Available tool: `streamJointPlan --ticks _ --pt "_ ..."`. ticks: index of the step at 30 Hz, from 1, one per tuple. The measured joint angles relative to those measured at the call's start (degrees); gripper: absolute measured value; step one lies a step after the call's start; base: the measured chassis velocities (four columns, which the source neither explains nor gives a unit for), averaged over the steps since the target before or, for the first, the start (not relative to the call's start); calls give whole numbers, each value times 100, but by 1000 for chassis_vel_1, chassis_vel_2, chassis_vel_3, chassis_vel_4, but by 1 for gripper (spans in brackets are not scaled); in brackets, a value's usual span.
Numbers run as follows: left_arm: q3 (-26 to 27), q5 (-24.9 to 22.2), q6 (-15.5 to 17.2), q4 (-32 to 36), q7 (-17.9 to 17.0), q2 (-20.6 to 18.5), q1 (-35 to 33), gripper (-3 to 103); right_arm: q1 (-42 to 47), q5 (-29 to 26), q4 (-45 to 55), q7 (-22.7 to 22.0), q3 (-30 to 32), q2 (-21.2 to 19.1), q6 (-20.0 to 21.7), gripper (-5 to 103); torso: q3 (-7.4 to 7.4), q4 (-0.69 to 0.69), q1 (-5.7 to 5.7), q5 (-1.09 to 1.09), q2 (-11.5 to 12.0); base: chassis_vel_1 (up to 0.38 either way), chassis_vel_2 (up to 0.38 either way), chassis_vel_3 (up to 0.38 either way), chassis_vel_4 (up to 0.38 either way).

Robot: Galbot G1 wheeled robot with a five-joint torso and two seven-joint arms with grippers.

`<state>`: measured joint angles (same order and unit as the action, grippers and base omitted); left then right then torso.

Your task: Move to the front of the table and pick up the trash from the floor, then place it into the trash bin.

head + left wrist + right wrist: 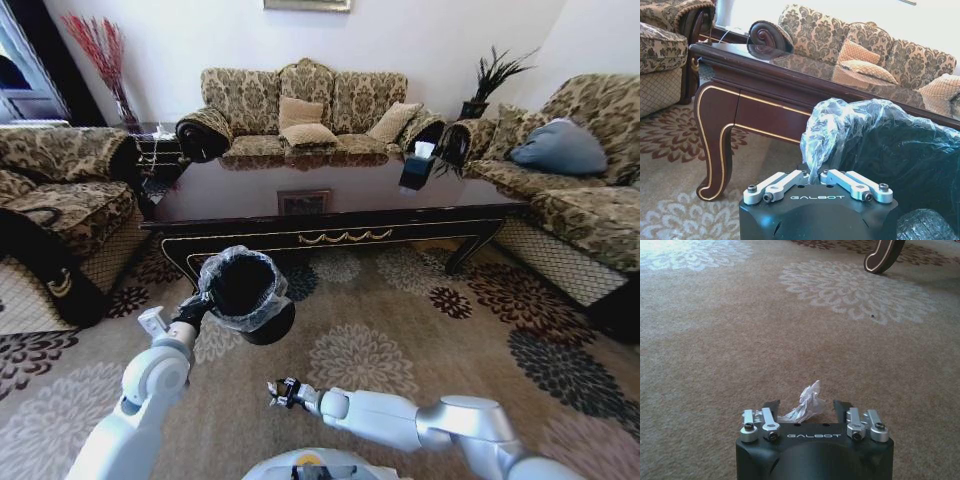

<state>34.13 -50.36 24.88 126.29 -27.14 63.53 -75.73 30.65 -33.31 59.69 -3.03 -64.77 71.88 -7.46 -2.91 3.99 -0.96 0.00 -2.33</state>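
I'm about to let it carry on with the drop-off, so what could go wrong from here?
The right gripper pinches the crumpled wrapper only by an edge, with most of it sticking out, so it may slip during the carry.

The left gripper holds the trash bin by its plastic bag liner; the liner could tear or slide, tipping the bin.

The bin hangs clear of the table, so only a wide swing might knock the front rail.

Floral carpet (pixel 420 330), patterned sofas (pixel 305 105) on three sides — white walls (pixel 430 35).
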Motion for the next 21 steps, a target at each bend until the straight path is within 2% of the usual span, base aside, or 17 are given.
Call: streamJointPlan --ticks 1,2,3,5,6,7,10,11,13,16,19,21 --pt "1 0 0 4 0 -1 -1 3 0 8 0 0 -5 -4 6 63 0 0 0 0 0 0 0 0 0" --pt "3 -1 -5 11 2 -4 -3 1 0 21 -1 0 -8 -10 11 68 0 0 0 0 0 0 0 0 0" --pt "5 -1 -11 14 2 -7 -3 3 0 31 -4 1 -9 -14 14 77 0 1 0 0 0 0 0 0 0" --pt "10 -1 -14 14 2 -10 -4 3 0 43 -9 6 -10 -16 14 74 0 1 0 0 0 0 0 0 0" --pt "12 -2 -17 14 3 -12 -5 6 0 58 -16 17 -11 -17 14 70 0 1 0 0 0 0 0 0 0" --pt "14 -2 -18 14 3 -14 -5 6 1 76 -25 30 -11 -17 12 70 0 0 0 0 0 0 0 0 0" --pt "17 9 -19 8 -3 -17 -6 9 12 104 -34 64 -11 -14 -5 53 0 -2 0 0 0 0 0 0 0" --pt "17 9 -19 8 -3 -17 -6 9 12 104 -34 64 -11 -14 -5 53 0 -2 0 0 0 0 0 0 0" --pt "7 3 -21 -6 -2 -17 1 9 20 142 -50 107 -8 -13 -42 42 0 -1 0 0 0 0 0 0 0" --pt "-4 0 -25 -20 2 -17 21 9 20 179 -67 146 -3 -19 -80 37 0 2 0 0 0 0 0 0 0" --pt "-16 1 -30 -40 2 -17 41 9 18 201 -73 175 5 -43 -113 20 0 1 0 0 0 0 0 0 0" --pt "-21 2 -30 -45 1 -17 45 9 15 208 -76 182 6 -49 -124 20 0 0 0 0 0 0 0 0 0"
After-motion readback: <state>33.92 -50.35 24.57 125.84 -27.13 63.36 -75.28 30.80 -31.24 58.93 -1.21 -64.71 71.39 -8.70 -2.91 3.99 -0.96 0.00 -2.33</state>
